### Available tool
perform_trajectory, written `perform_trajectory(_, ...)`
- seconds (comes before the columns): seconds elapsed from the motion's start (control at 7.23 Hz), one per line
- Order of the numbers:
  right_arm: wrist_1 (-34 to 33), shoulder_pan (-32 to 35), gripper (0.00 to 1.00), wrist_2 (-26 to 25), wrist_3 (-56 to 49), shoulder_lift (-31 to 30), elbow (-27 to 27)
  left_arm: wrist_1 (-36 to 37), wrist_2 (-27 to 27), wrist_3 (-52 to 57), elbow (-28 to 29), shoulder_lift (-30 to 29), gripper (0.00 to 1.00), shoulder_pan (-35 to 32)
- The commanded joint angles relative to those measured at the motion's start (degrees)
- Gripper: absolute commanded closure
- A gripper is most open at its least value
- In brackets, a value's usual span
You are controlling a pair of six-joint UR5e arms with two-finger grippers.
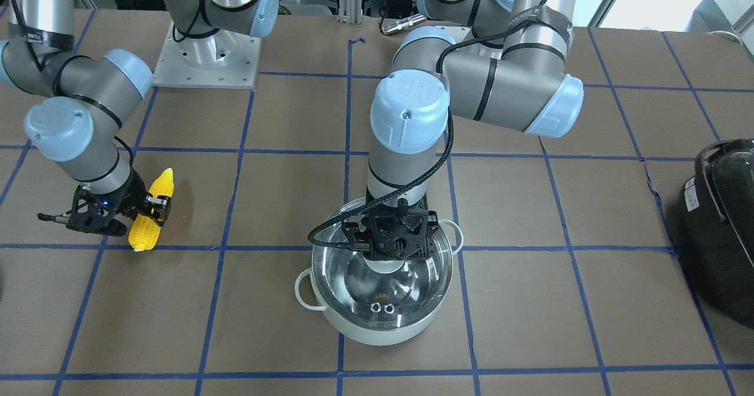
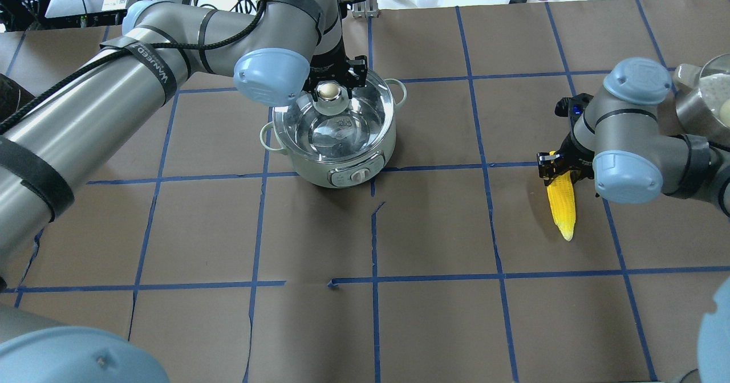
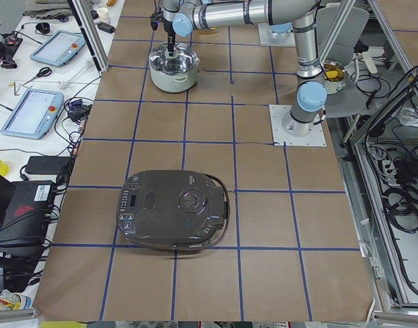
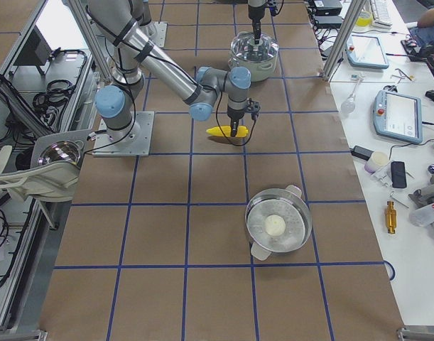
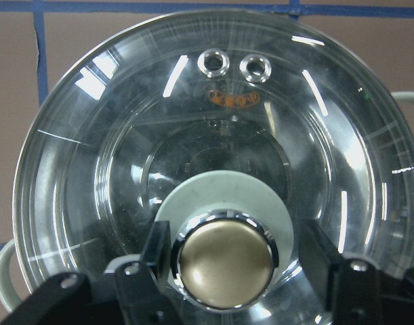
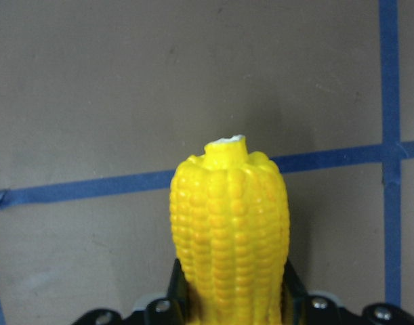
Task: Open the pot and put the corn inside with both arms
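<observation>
The mint-green pot (image 1: 377, 331) stands mid-table with its clear glass lid (image 1: 353, 278) on it. My left gripper (image 1: 389, 257) reaches down over the lid. In the left wrist view its open fingers (image 5: 149, 261) flank the brass knob (image 5: 225, 261), the left one next to it, the right one with a gap. The yellow corn (image 1: 152, 210) lies low over the table at my right side. My right gripper (image 1: 154, 204) is shut on its thick end, seen close in the right wrist view (image 6: 230, 223). From overhead, the corn (image 2: 562, 203) points toward the robot.
A black rounded appliance (image 1: 721, 225) sits at the table's end on my left. An open steel pot stands on the table beyond the corn. The right arm's base plate (image 1: 206, 60) is at the table's robot side.
</observation>
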Motion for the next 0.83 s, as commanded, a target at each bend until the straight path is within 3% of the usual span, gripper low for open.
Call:
perform_trajectory(0.0, 8.4, 1.2, 1.00, 0.4, 5.9, -1.5, -6.6, 0.0, -0.3, 0.0, -0.3, 0.4, 0.71, 0.0)
perform_trajectory(0.14, 14.0, 3.8, 1.00, 0.5, 8.4, -2.5, -11.5, -0.1, -0.3, 0.0, 0.5, 0.7, 0.85, 0.3)
perform_trajectory(0.41, 25.8, 12.5, 1.00, 0.5, 19.5, -1.9, -23.7, -1.9, -3.2, 0.0, 3.5, 4.3, 0.86, 4.1)
perform_trajectory(0.69, 28.3, 19.7, 1.00, 0.5, 28.7, -0.2, -30.3, -9.2, -5.5, 5.3, 4.1, 9.3, 0.91, 10.6)
